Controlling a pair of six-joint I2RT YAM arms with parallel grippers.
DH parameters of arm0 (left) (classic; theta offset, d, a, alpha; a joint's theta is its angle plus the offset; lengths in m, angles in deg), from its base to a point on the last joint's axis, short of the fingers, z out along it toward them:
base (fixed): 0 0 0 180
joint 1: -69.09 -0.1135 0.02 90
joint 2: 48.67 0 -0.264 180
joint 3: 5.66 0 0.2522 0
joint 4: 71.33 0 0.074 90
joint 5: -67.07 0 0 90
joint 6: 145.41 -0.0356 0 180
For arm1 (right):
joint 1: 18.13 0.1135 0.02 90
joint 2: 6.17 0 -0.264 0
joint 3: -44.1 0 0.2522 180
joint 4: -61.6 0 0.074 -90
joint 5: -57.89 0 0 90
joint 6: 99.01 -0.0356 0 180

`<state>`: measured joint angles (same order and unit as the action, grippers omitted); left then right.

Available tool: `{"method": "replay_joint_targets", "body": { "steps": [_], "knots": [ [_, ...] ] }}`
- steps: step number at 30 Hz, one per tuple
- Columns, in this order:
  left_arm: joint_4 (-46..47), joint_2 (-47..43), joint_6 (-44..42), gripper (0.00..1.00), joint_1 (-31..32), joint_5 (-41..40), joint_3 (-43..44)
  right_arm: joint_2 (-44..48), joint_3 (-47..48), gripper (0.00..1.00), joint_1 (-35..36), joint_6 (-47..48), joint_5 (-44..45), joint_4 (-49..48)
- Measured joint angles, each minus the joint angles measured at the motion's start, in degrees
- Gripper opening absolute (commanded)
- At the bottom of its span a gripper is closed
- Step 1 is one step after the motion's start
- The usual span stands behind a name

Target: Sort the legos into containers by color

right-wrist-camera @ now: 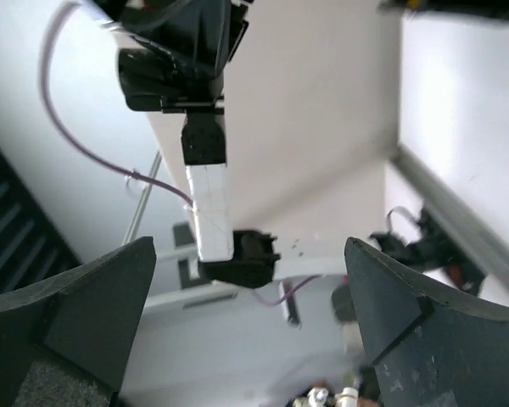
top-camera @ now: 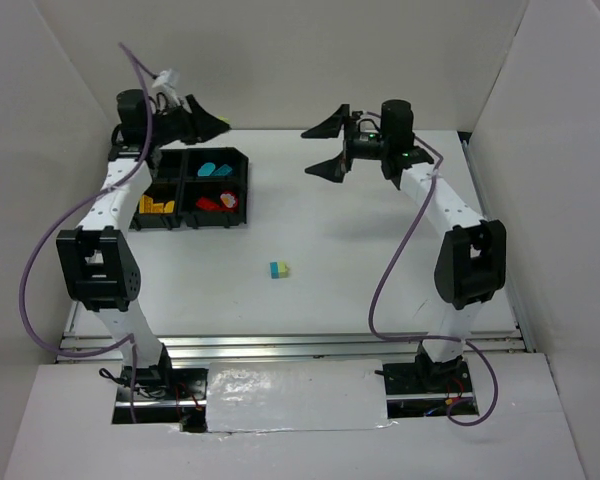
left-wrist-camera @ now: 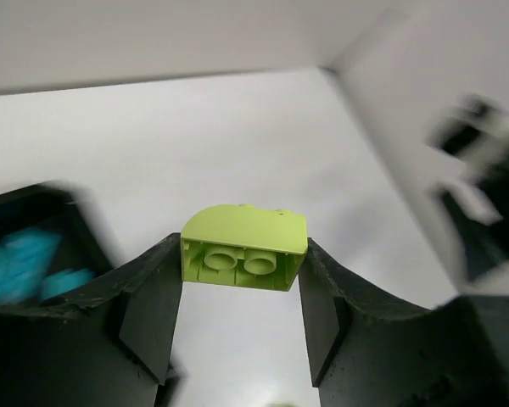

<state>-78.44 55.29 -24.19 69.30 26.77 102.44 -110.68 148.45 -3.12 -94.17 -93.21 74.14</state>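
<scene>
While the left claw [left-wrist-camera: 242,264] pinches a lime-green brick [left-wrist-camera: 243,231], the right claw [right-wrist-camera: 250,292] gapes wide.

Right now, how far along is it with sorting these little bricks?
Mostly done: teal bricks, yellow bricks and red bricks sit in separate compartments of the black tray. The left gripper holds a lime-green brick. One two-coloured brick is left on the table; the right gripper is open, empty.
</scene>
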Motion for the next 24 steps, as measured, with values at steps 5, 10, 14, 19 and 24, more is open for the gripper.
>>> {"method": "replay_joint_targets", "body": {
  "steps": [5,10,14,19,24],
  "knots": [
    [-15.9,5.2,-5.2,0.0,-8.7,-26.0,8.1,1.2,4.3,1.0,-4.0,13.8,5.4,14.4],
    [-27.3,18.3,-8.6,0.0,-10.6,-44.4,24.5,1.3,7.3,1.0,-3.1,25.9,10.6,26.7],
    [-35.1,26.0,-10.4,0.0,-10.4,-53.9,32.4,1.1,7.9,1.0,-2.9,32.5,14.0,34.5],
    [-40.3,29.3,-11.9,0.22,-10.4,-59.8,35.2,-1.1,12.5,1.0,-2.9,38.4,16.5,41.0],
    [-41.4,29.4,-12.5,0.99,-10.4,-61.0,35.3,-5.7,20.9,1.0,-2.9,43.3,19.1,47.4]
  ]
}}
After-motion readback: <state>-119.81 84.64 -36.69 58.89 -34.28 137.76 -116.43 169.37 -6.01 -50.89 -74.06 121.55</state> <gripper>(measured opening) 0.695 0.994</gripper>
